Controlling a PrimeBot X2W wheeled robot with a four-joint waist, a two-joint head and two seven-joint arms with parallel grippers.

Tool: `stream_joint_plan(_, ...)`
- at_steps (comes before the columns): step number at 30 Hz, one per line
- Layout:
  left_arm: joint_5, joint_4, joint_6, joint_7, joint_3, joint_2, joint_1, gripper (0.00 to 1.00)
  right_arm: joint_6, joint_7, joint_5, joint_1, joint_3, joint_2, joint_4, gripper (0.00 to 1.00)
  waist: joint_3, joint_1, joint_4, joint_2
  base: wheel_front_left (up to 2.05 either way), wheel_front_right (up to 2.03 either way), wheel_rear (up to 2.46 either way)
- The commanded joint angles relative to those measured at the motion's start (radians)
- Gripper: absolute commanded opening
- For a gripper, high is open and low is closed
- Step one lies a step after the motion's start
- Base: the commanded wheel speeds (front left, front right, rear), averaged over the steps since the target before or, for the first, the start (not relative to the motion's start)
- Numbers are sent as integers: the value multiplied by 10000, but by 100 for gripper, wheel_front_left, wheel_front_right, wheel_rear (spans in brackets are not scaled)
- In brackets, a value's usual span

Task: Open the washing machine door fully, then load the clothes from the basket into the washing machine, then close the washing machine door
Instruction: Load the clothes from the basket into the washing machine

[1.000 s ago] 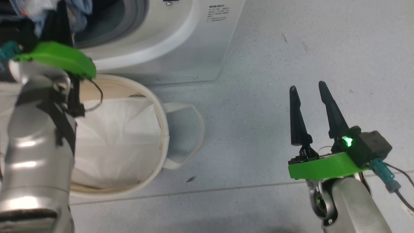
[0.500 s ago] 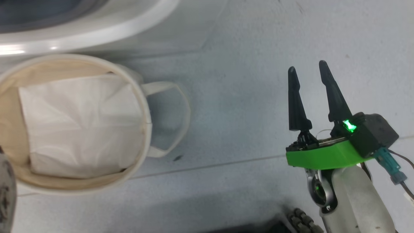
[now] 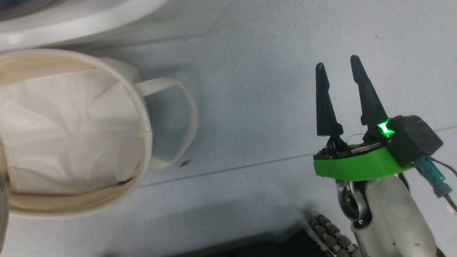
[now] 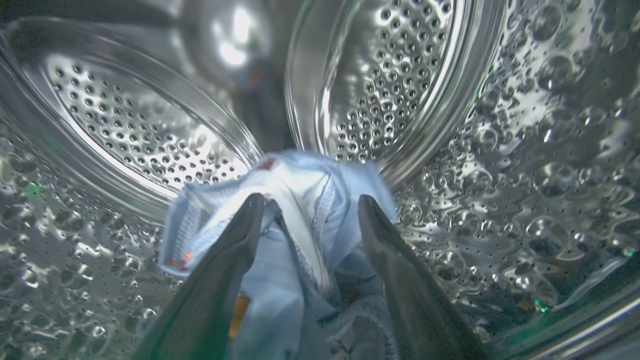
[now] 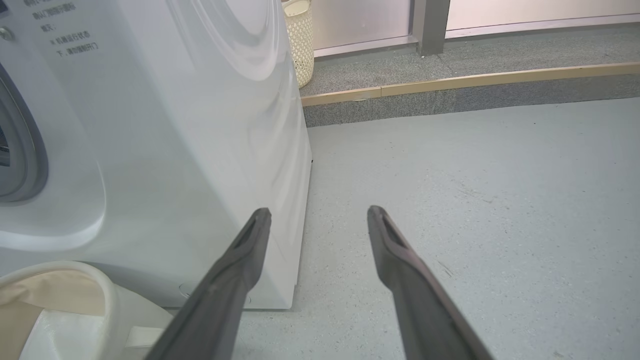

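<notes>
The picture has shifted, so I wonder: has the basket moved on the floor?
No. The basket keeps its place beside the dark floor speck; the camera moved.

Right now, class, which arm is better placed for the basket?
Probably right: its jaws stand open over floor beside the basket; the left jaws are inside the drum, astride the light blue garment.

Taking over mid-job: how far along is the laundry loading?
Done: visible basket holds just the white sheet. In hand: left end effector, open inside the drum, light blue garment between its fingers. Left: withdraw, close the door; right end effector hangs open.
</notes>
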Motion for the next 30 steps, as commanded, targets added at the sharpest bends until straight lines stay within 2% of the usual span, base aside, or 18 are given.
stream_joint_plan(1, -53, -365, -59, -46, 24, 430, -181, 100, 2, -46, -9, 245, 169, -10, -271, 100, -96, -1, 81, 0, 0, 0, 0)
stream_joint_plan(9, -442, -1191, -240, -46, 18, -193, 1267, 100, 2, -46, -198, 265, 197, -10, -15, 100, -1115, -1, 742, 0, 0, 0, 0)
stream_joint_plan(17, -346, -2179, -76, -46, -119, -486, 3705, 100, 2, -46, -237, 592, 249, -10, 459, 100, -2814, -1, 1372, 0, 0, 0, 0)
stream_joint_plan(30, -590, -3129, -254, -46, -384, -1323, 7543, 100, 2, -46, 4, 1696, 151, -10, 1043, 100, -5517, -1, 2101, 0, 0, 0, 0)
